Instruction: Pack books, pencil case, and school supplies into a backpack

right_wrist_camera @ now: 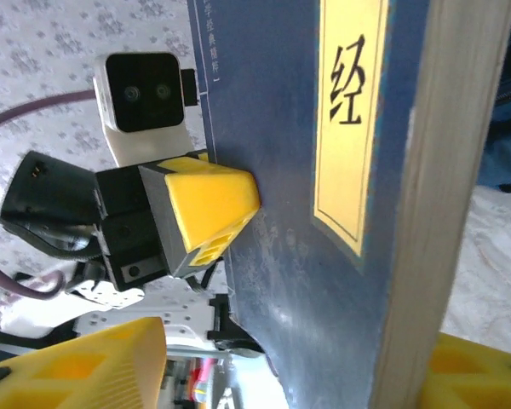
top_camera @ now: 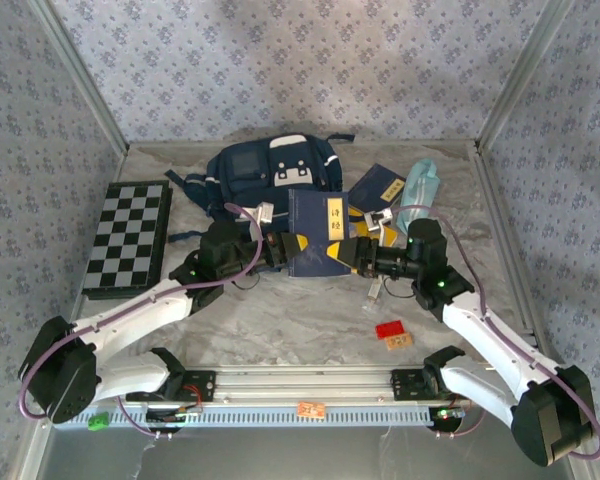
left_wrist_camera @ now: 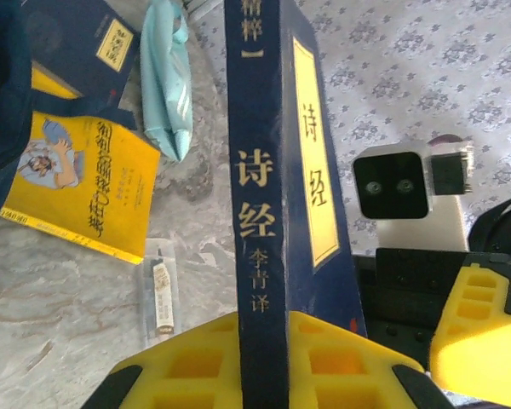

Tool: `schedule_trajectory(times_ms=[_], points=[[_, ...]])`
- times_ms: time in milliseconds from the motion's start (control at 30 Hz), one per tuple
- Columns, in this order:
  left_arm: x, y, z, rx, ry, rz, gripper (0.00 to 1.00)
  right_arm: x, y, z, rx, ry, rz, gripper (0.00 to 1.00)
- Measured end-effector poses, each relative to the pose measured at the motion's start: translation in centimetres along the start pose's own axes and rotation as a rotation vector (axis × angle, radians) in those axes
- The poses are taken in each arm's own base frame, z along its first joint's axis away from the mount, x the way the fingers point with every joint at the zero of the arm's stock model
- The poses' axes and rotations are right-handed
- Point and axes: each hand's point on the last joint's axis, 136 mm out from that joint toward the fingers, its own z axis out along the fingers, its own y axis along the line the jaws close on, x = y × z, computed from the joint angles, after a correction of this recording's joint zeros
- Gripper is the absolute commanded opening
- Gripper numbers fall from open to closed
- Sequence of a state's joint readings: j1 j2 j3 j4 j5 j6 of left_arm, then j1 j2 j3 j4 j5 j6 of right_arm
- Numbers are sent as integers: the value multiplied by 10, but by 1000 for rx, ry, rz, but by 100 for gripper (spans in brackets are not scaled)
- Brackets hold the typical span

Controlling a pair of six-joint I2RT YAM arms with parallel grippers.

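- Hidden or cut off: the top of the held navy book (top_camera: 315,232) runs out of both wrist views. Its pale page edge shows from the right wrist.
- The yellow book (left_wrist_camera: 81,183) lies flat on the desk (top_camera: 280,320). One corner sits under dark blue fabric at the frame edge, and that fabric belongs to the backpack.
- Left hand (top_camera: 285,250): its yellow fingers (left_wrist_camera: 196,362) are pressed together on the navy book. It pinches the book at the spine end, one finger on each cover, and the book is held roughly flat, cover up.
- Right hand (top_camera: 356,252): spread, straddling the book's page edge. One finger (right_wrist_camera: 94,366) stands apart from the cover. The other is half hidden behind the pages, so I cannot tell whether it touches.
- Materials: the navy cover is matte and scuffed, with a long yellow label and gold characters on the spine. The desk surface is marbled grey.
- Backpack (top_camera: 275,170): navy fabric with white patches, lying at the far middle of the desk, just behind the held book.
- Second navy book (top_camera: 378,187): flat, just right of the backpack. The pencil case (top_camera: 418,190), pale teal and soft, is just beside it toward the right wall.
- Small clear item (top_camera: 375,290): on bare desk near the right hand, with a red piece (top_camera: 388,328) nearby.
- Open room: the near-middle desk is bare. The checkered board (top_camera: 130,235) lies along the left edge.
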State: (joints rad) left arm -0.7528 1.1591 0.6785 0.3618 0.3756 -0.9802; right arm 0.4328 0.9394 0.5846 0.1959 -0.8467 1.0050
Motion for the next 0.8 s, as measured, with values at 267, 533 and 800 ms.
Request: schedule_trajectory(times_ms=[267, 533, 800], points=[[4, 10, -1, -43, 12, 6, 6, 2, -20, 1, 101, 9, 30, 0], [-8, 29, -9, -145, 30, 123, 38, -9, -27, -14, 219, -15, 24, 0], [-58, 49, -11, -360, 60, 493, 49, -8, -50, -45, 401, -40, 51, 0]])
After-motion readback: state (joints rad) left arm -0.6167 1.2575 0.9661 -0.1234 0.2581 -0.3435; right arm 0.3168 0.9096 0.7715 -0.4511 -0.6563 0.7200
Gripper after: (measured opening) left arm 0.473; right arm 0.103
